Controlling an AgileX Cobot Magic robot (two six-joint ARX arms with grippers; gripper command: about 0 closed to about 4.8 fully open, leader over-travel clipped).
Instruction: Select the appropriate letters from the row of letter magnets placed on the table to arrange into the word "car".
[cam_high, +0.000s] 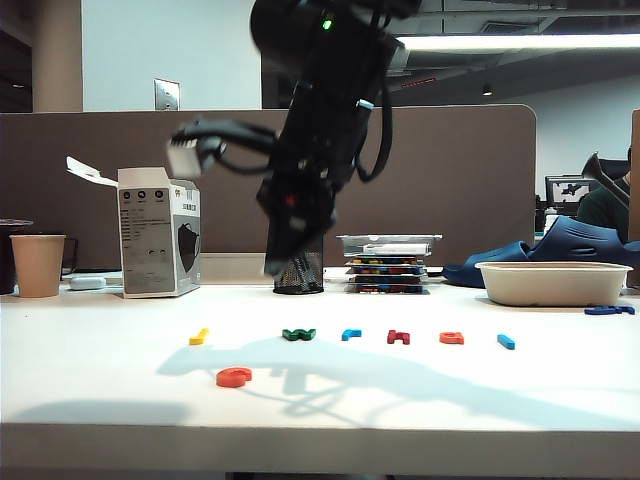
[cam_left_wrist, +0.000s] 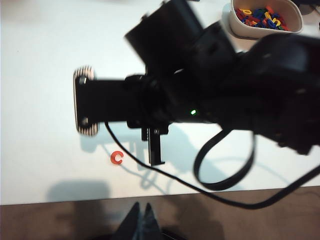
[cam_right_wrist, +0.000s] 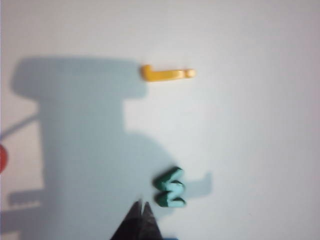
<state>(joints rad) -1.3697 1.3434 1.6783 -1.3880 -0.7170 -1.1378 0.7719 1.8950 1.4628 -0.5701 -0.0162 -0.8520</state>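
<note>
With the orange "c" (cam_high: 233, 377) already lying alone on the desk (cam_high: 100, 400), nearer the front edge than the row, the first letter looks placed and the "a" is the step in hand. The right gripper (cam_right_wrist: 142, 210), jaws clenched and empty, hangs above the desk beside the green letter (cam_right_wrist: 170, 188), with the yellow letter (cam_right_wrist: 167, 74) further off. The orange "a" (cam_high: 451, 338) and the light blue "r" (cam_high: 350, 334) lie in the row. The left gripper (cam_left_wrist: 141, 212) hangs high over the near edge, jaws seemingly clenched, though blurred. Next, the right arm must travel to the "a" and part its jaws.
</note>
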